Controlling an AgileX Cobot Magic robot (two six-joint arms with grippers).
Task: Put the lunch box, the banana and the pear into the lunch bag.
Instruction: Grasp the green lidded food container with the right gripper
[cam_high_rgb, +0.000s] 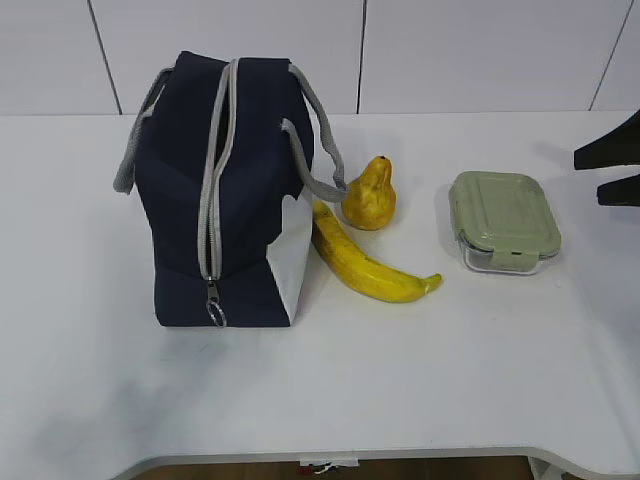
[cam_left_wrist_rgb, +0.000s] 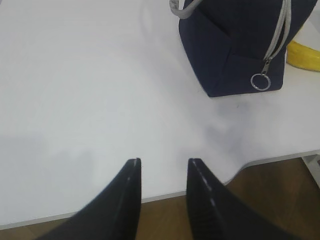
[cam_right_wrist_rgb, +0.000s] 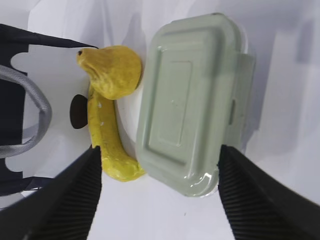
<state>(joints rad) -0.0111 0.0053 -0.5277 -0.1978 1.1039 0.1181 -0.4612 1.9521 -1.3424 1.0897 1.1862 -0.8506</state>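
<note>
Lunch box (cam_high_rgb: 504, 220) sits on the bench right of the pear (cam_high_rgb: 369, 195), framed by the wide-open right tool (cam_right_wrist_rgb: 156, 195), and the lunch bag (cam_high_rgb: 225, 200) looks unzipped, likely allowing insertion.

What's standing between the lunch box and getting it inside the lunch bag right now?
The lunch bag is already unzipped: its grey zipper runs open down to the ring pull. The pear and banana lie on the table between the lunch box and the bag.
</note>
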